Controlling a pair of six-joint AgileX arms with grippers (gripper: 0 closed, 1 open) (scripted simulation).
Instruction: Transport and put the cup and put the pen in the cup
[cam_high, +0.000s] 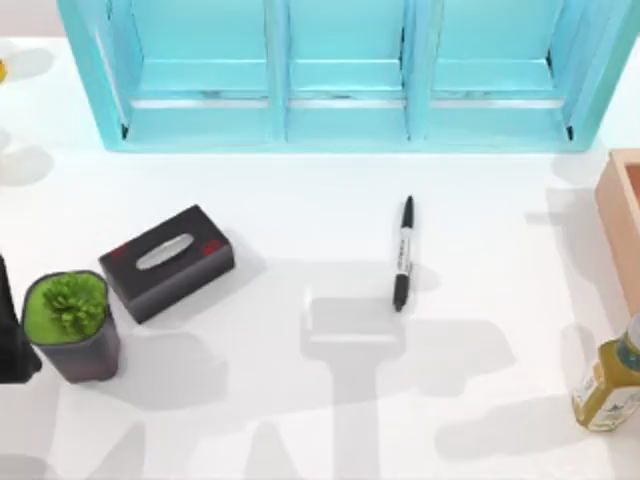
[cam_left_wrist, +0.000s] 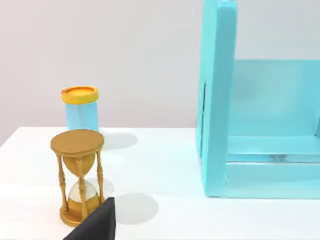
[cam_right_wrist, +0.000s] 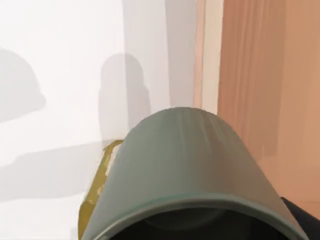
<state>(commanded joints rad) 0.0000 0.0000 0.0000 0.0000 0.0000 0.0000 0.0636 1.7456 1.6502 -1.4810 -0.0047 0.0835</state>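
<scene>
**A:** Where are your two task things now?

**B:** The pen (cam_high: 403, 253) lies flat on the white surface (cam_high: 300, 200), a little right of the middle, with nothing touching it. Its length runs from far to near, so you can reach it from either side. The cup (cam_right_wrist: 185, 170) is very close under your right wrist camera, with its wall and dark mouth toward the lens. I judge that your right claw carries it, because it sits so near and is tilted, but you should check this.

**A:** Is the right claw pinching it, then?

**B:** Yes, as far as I can judge. A dark corner beside the cup may belong to the claw. For the left claw I cannot tell; a dark wedge (cam_left_wrist: 95, 225) shows at the edge of the left wrist view, beside the hourglass (cam_left_wrist: 77, 175).

**A:** What else is hard to see?

**B:** The yellow bottle (cam_high: 608, 385) and the wooden box (cam_high: 622, 215) at the right edge are cut off. The cup covers most of the bottle in the right wrist view.
</scene>
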